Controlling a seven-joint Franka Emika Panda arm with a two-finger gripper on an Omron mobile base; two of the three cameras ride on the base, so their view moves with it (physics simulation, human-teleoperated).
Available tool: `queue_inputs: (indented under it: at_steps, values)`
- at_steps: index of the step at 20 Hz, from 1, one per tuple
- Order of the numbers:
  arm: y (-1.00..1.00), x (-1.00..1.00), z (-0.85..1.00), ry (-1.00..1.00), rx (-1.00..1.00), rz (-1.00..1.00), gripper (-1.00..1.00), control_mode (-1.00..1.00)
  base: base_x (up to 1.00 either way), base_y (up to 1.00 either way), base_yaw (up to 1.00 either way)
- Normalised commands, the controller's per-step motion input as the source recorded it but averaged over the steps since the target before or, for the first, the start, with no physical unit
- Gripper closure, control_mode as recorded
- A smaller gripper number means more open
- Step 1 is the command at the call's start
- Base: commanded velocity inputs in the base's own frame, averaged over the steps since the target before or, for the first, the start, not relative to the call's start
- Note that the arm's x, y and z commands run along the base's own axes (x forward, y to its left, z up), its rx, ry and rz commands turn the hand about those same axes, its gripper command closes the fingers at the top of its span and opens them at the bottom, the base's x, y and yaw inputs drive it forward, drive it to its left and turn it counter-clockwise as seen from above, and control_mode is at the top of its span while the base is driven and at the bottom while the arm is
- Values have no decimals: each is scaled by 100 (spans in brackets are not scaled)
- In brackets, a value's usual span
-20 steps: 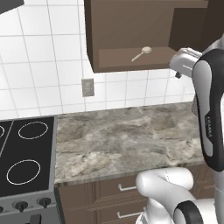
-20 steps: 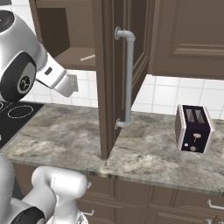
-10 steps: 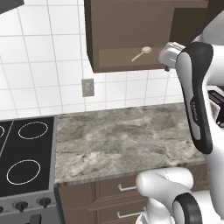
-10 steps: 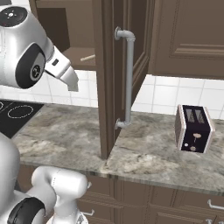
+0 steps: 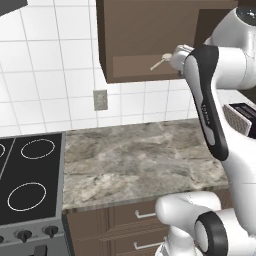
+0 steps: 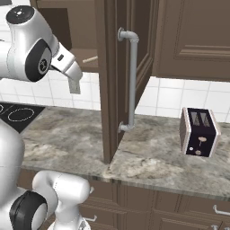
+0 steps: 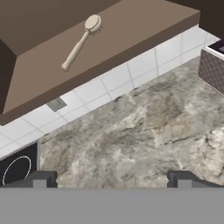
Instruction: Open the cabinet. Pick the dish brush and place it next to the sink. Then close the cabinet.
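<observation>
Lying unlabelled in open cabinet (image 7: 131, 30): dish brush (image 7: 81, 41).

Both base views look forward over the counter (image 5: 135, 155) from behind; the hand view looks down close on the cabinet (image 7: 109, 35) shelf they share.

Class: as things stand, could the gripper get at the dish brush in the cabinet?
Probably yes. The cabinet door stands open, the brush lies alone on its shelf, and the gripper is open nearby.
</observation>
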Motion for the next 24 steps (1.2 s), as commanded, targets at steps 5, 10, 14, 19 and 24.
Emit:
queue_inputs:
  at_steps: [5, 10, 14, 19, 24]
  values:
    - [0, 40, 0, 0, -8, 0, -100, -100, 0, 0, 0]
    - [0, 47, 0, 0, -10, 0, -100, -100, 0, 0, 0]
    - [0, 37, 5, 0, -5, 0, -100, -100, 0, 0, 0]
    - [0, 39, 0, 0, 0, 0, -100, -100, 0, 0, 0]
    - [0, 43, 0, -1, 0, 0, -100, -100, 0, 0, 0]
